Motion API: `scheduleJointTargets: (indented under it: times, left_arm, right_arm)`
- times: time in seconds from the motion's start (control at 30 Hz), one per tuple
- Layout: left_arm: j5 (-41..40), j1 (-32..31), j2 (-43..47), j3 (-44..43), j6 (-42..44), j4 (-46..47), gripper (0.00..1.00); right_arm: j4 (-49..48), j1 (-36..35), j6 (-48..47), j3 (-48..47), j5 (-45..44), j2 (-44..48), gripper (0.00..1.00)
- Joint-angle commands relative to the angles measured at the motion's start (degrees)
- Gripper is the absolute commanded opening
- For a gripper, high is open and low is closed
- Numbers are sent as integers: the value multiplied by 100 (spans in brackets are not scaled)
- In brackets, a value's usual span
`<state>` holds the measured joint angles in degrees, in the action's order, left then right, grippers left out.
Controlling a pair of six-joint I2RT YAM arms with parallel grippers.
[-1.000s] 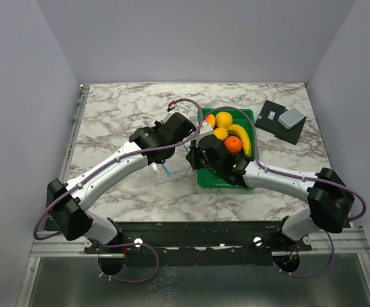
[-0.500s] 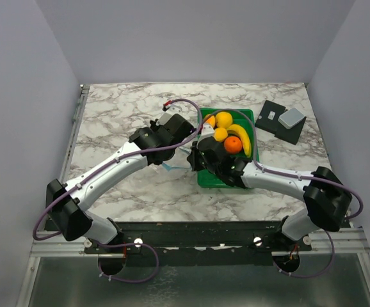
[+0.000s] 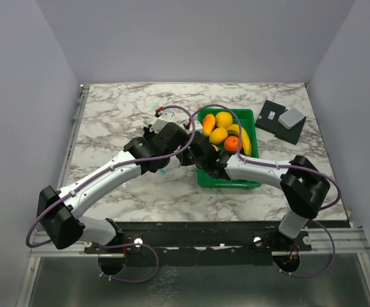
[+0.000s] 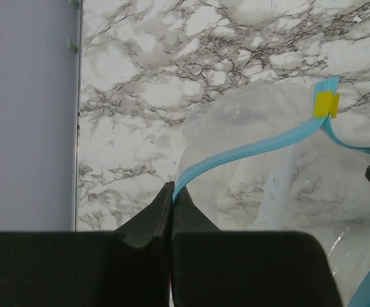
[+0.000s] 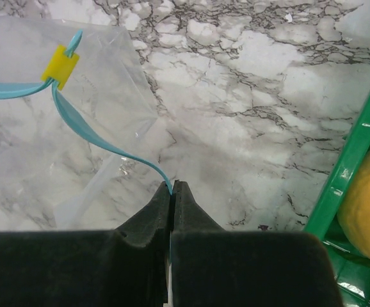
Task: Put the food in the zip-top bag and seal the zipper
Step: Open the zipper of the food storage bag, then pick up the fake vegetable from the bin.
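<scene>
The clear zip-top bag (image 4: 281,185) (image 5: 89,89) is held above the marble table between my two arms, its mouth parted. Its light blue zipper (image 4: 249,150) (image 5: 102,144) carries a yellow slider (image 4: 326,104) (image 5: 61,66). My left gripper (image 4: 172,192) is shut on one lip of the zipper. My right gripper (image 5: 172,190) is shut on the other lip. In the top view both wrists meet at the green tray's left edge and hide most of the bag. The food (image 3: 218,135), orange-yellow fruits and a banana, lies in the green tray (image 3: 236,181); one yellow fruit (image 5: 367,204) shows in the right wrist view.
A dark square plate with a grey block (image 3: 292,117) lies at the back right of the table. The green tray's rim (image 5: 351,160) stands close to the right of my right gripper. The table's left edge and grey wall (image 4: 25,115) are near the left gripper.
Both wrists have moved slightly left at the tray's left edge, carrying the bag. More of the fruit in the tray is uncovered. Both grippers stayed shut.
</scene>
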<state>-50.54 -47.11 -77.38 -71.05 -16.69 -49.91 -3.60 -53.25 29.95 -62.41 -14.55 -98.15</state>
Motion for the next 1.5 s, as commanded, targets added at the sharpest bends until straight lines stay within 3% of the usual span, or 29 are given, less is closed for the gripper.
scheduleJointTargets:
  times: [0.0,0.17,0.5,0.67,1.03,1.17,1.47]
  left_arm:
    - [-284,11,269,295,-65,576,0]
    - [-257,10,506,644,-47,942,0]
    - [236,9,777,1231,-3,1502,0]
    - [448,10,708,1269,-2,1567,0]
    - [743,12,815,1313,94,1651,0]
    - [847,11,894,1321,95,1675,0]
    - [989,19,1037,1348,146,1709,0]
  right_arm:
    - [81,78,20,-136,-45,51,1]
    - [85,78,-4,-60,105,284,4]
    - [333,78,18,112,24,1062,34]
    - [848,78,-5,173,-191,1485,47]
    - [2410,107,-173,80,-1432,2069,62]
    - [2993,209,37,131,-1779,2259,75]
    - [3837,764,719,677,-2022,2720,93]
